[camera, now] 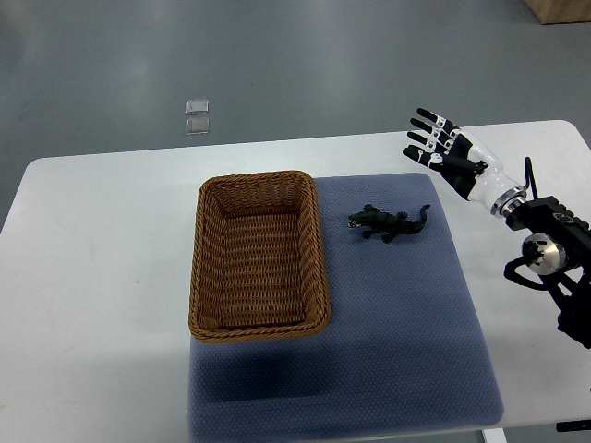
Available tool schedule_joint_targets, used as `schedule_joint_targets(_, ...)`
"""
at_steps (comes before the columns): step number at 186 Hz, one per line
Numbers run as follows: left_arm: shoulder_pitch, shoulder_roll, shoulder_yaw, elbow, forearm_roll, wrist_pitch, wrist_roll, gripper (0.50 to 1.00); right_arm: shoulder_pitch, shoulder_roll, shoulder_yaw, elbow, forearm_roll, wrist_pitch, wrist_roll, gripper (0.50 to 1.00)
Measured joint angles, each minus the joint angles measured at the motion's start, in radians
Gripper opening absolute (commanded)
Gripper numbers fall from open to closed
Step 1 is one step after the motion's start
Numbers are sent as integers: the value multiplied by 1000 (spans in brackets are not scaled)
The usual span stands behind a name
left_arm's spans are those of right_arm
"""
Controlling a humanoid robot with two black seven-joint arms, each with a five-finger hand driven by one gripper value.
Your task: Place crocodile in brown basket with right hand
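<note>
Wicker dominates the left of centre, where the brown basket (196,263) stands on the left side of a blue-grey mat (397,323) spread over a white surface (92,240). Its long side runs away from the camera and its woven bottom holds nothing. No left arm shows at that edge. On the open mat, just right of the basket's far corner and clear of its rim, lies the crocodile (388,222), a small dark green toy on its belly, with its snout towards the basket and its tail curling up to the right. Farther right and a little beyond the toy, the right hand (451,152) hovers over the white surface past the mat's far corner. Its fingers (432,120) are spread apart and point up and to the left, holding nothing, and its white wrist and dark forearm run off the right edge. The hand is near the toy but plainly not touching it. By the look of things the job has not begun in earnest: the toy is ungrasped and the basket unfilled. What is left, on this evidence, is the whole sequence: a reach down and leftward to the toy, a grasp around its slim body, a short carry over the rim, and a release inside.
</note>
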Motion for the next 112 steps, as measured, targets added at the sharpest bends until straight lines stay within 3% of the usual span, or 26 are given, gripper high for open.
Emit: schedule_joint_targets(112,3,0,-4,-3,0,0,4,1000,-1,-14,2,-2,0,3,2,930)
